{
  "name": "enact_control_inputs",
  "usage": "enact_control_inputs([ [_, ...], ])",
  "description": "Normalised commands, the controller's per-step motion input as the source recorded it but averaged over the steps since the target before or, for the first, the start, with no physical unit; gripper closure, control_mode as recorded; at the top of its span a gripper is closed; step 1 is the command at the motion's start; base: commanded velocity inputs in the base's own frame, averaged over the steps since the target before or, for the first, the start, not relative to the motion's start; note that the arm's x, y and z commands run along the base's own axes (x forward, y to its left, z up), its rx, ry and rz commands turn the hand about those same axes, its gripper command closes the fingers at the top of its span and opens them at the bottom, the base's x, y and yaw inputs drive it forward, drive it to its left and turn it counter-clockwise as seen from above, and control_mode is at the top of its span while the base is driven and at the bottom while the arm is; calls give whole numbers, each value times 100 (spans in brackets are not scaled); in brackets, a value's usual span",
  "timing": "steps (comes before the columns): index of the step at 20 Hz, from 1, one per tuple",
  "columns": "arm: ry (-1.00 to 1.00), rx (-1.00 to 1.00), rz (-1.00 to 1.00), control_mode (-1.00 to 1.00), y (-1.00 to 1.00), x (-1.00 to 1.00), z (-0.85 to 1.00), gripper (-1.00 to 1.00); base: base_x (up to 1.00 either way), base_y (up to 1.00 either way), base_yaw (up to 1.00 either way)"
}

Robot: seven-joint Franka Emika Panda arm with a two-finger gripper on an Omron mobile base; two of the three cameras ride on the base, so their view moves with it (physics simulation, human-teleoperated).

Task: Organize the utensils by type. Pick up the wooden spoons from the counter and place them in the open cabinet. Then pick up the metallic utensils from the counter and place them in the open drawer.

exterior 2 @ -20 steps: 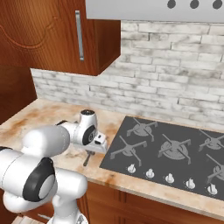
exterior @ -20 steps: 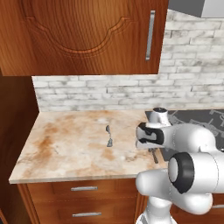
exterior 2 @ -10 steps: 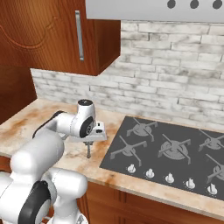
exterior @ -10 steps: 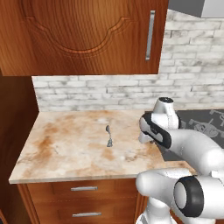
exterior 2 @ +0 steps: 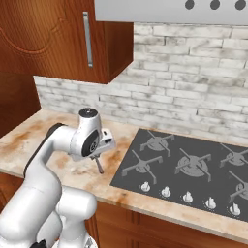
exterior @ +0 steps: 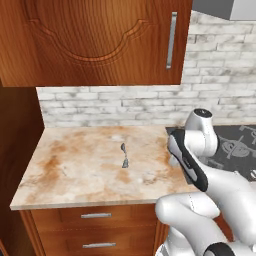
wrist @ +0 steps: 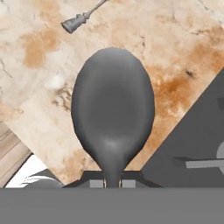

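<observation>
Your gripper [wrist: 113, 183] is clamped shut on the dark metal spoon [wrist: 113, 111], bowl pointing away to 12 o'clock in the hand view, hanging over the counter [exterior: 75, 165] by the cooktop [exterior 2: 193, 160] edge. The small silver spoon [exterior: 124, 155] lies mid-counter, at 11 o'clock of the held spoon.

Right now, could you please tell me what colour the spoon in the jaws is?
Dark grey, with a dull metallic sheen; the spoon shows best in the hand view.
</observation>
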Motion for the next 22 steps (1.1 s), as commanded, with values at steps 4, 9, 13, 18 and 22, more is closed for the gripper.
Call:
enact_control_inputs([
  [4, 0, 0, 0, -100, 0, 0, 0, 100, 0, 0, 0],
  [9, -3, 0, 0, 100, -2, -12, 0, 100, -28, -24, -6],
  [13, 0, 0, 0, 100, 0, 0, 0, 100, -9, -48, -48],
  [18, 0, 0, 0, 100, 0, 0, 0, 100, 10, -37, -73],
  [22, 0, 0, 0, 100, 0, 0, 0, 100, 11, -29, -78],
])
